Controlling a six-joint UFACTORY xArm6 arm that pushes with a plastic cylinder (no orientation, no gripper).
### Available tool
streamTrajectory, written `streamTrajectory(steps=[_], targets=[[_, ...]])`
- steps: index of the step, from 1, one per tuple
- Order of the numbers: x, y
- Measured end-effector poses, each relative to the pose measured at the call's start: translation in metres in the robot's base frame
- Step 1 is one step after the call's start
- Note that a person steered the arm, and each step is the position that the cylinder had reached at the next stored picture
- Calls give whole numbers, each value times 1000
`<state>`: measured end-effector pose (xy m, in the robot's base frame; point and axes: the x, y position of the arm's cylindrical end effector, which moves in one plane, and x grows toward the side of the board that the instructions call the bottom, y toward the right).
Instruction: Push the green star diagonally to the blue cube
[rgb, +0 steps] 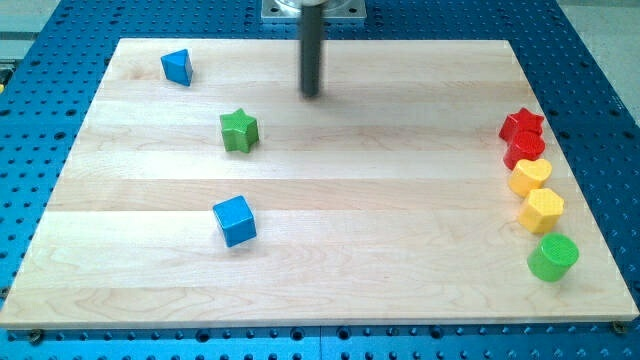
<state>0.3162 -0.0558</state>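
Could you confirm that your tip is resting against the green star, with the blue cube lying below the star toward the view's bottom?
Not quite: my tip is not touching the green star. The camera view shows bare board between them, the tip up and to the view's right of the star. The rest holds: the blue cube lies below the star, toward the view's bottom.

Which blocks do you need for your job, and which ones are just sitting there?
Needed: green star, blue cube, my tip, up and right of the star.

Just sitting: blue triangle, red star, red block, yellow heart, yellow hexagon, green cylinder.
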Motion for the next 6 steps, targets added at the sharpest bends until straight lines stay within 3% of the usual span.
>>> streamTrajectory(steps=[1,2,3,4,5,6], targets=[[-4,-61],[39,-94],[65,-51],[49,28],[46,32],[78,-59]])
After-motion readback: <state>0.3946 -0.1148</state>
